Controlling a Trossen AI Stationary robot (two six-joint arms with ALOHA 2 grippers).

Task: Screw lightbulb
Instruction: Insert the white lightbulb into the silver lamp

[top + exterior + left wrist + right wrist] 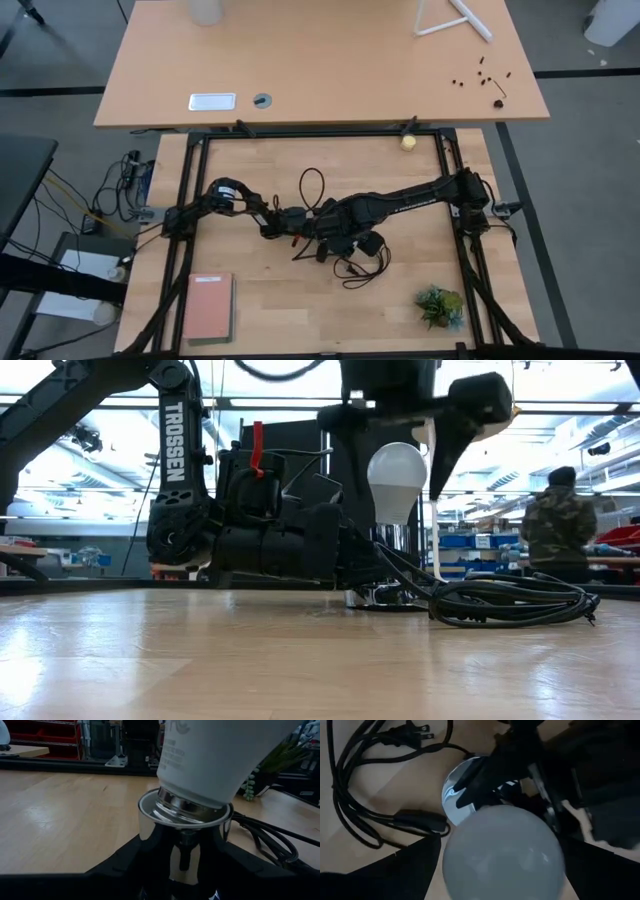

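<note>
The white lightbulb [397, 478] stands with its threaded metal base [187, 806] in the cup of a chrome socket [182, 822] on the table, leaning a little. My left gripper [182, 862] reaches in level from the table's left and is shut on the socket. My right gripper [400, 445] hangs above, pointing down. It is open, with one finger on each side of the bulb's dome [502, 855], apart from it. In the high view both grippers meet at mid-table [322, 226], hiding the bulb. My left gripper pinches the chrome socket's lower body [150, 832] between its two fingers [125, 865], one on each side. The fingers come level from the table's left. The socket stands upright on the table with the bulb's base in its cup.
The socket's black cord [510, 605] lies coiled on the table just right of the socket, plug end [415, 730] beside it. A yellowish ball [408, 142] lies at the far edge, a small plant [440, 305] near right, a pink book [208, 307] near left. A person [560, 525] stands beyond the table.
</note>
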